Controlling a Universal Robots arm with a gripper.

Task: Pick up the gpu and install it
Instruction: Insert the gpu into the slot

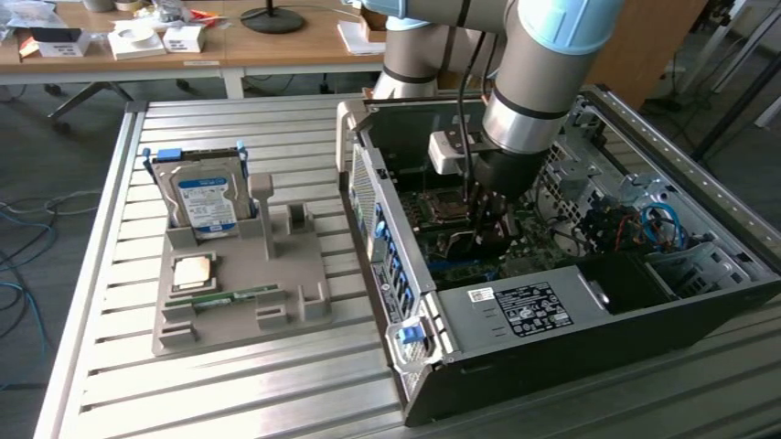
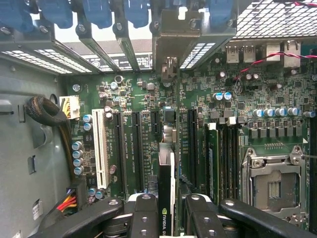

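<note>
In the wrist view I see the gpu (image 2: 167, 184) edge-on, a thin black card with a green logo. My gripper (image 2: 167, 210) is shut on it, with one black finger (image 2: 143, 214) on each side. Its silver-grey bracket (image 2: 171, 47) reaches the rear slot openings of the case. The card hangs just above the green motherboard (image 2: 143, 94), over the black expansion slots (image 2: 137, 148). In the exterior view my gripper (image 1: 488, 229) is lowered deep inside the open computer case (image 1: 379, 229), above the board.
A white slot (image 2: 100, 148), a memory stick (image 2: 212, 158) and the processor socket (image 2: 275, 186) sit on the board, with a cable bundle (image 2: 47, 111) at the case wall. On the exterior view's left, a grey fixture (image 1: 244, 320) holds a hard drive (image 1: 208, 197).
</note>
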